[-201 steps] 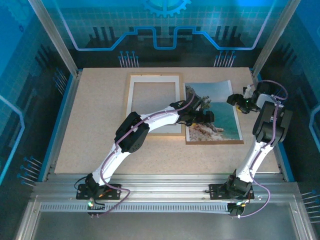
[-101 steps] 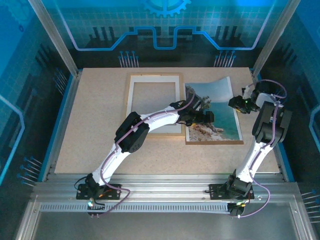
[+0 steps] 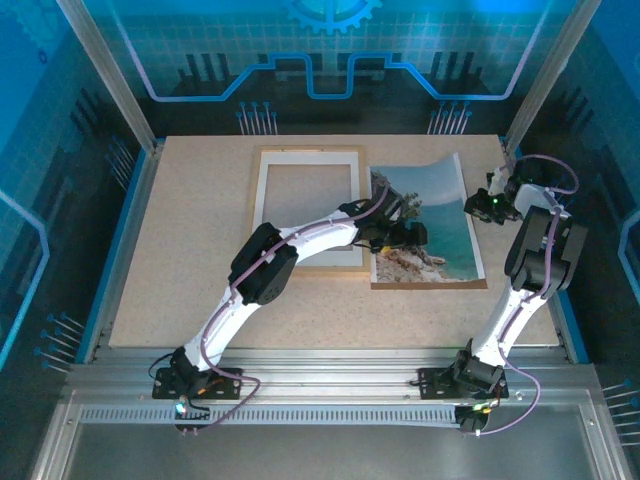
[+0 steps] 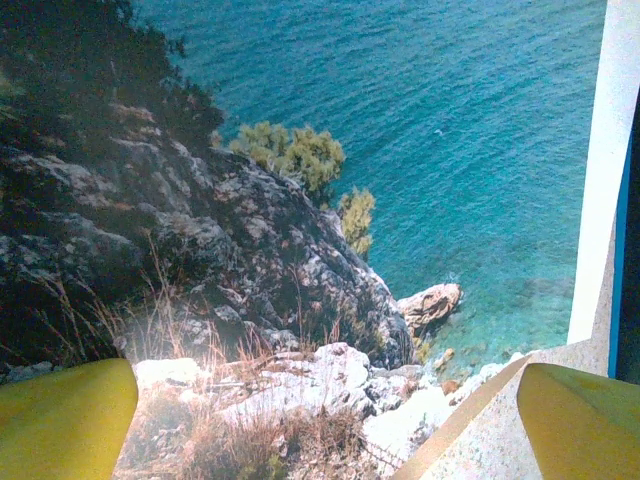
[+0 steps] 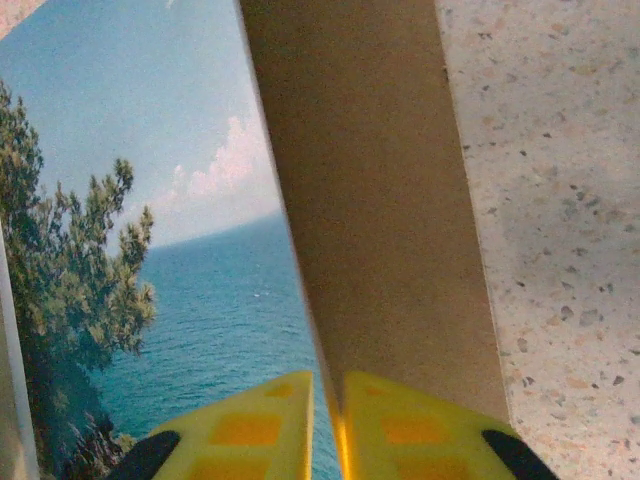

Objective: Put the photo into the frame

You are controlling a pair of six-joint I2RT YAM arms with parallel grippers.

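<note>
Pinched nearly shut, the right gripper [image 5: 325,382] has its two yellow fingers [image 5: 250,425] drawn together on the right-hand edge of the photo [image 5: 190,260], a rectangular colour print of a rocky coast with trees, turquoise sea and blue sky. The sheet's edge runs straight into the thin slit between them. Just beside that edge lies a plain brown backing board [image 5: 385,210], and past it the speckled beige table [image 5: 550,200]. From the top camera the right gripper [image 3: 482,206] sits at the right side of the photo [image 3: 445,225]. The print's far right corner curls up off the surface while its near part lies flat, with a strip of the brown backing board [image 3: 430,286] showing along the near edge.

The left gripper [image 4: 325,405] stands wide open with nothing between its fingers [image 4: 60,420], one to each side over the near left corner of the photo [image 4: 420,130], above the pale rocks; whether they touch the print I cannot tell. Overhead, the left gripper [image 3: 404,233] is over the photo's left part.

Just left of the photo, flat on the table [image 3: 190,250], lies the frame [image 3: 335,268], a thin light natural-wood rectangle with a white mat border [image 3: 258,205] inside it; the left arm [image 3: 300,240] crosses its near left corner and right side
</note>
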